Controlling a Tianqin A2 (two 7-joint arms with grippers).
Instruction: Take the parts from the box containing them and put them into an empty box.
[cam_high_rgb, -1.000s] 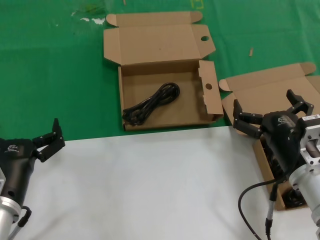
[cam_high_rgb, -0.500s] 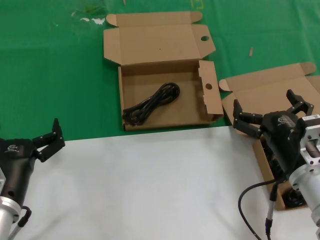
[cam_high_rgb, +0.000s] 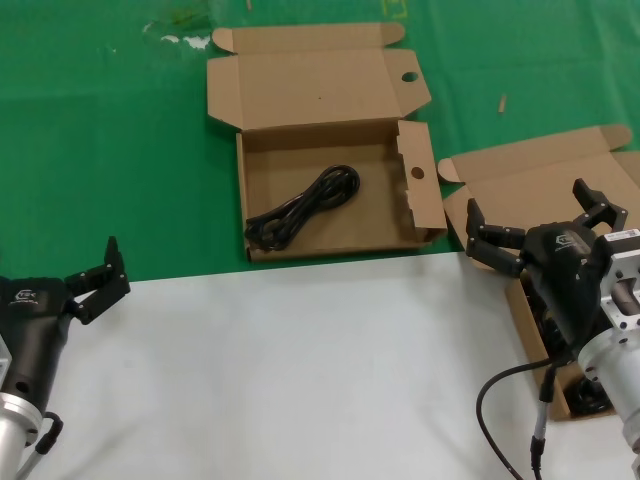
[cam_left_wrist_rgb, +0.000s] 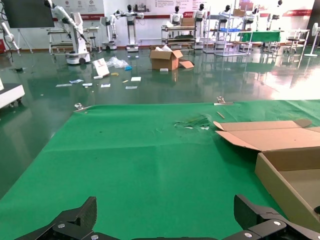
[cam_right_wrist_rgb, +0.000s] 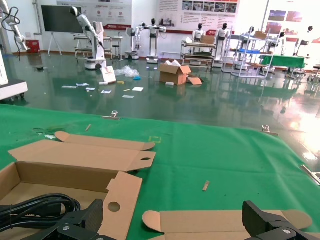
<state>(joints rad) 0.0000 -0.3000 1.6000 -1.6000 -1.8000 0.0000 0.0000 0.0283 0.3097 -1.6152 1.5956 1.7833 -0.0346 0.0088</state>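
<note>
Right gripper (cam_high_rgb: 545, 222) wide open, empty — over plain box (cam_high_rgb: 520, 185) (left gripper (cam_high_rgb: 95, 275) likewise).

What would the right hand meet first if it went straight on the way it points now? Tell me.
Probably the plain-lidded box: the right hand, open, points across its raised lid. In the right wrist view that lid lies between the fingers, with green cloth beyond. Height is unclear, so it may pass above.

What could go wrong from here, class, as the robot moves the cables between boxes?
1. The right claw, open, hovers over the plain-lidded box; its own black cable could snag there.
2. The remaining cables sit hidden under the arm, so a grasp may miss.
3. The holed box's side flap stands upright; a carried cable might catch it.
</note>
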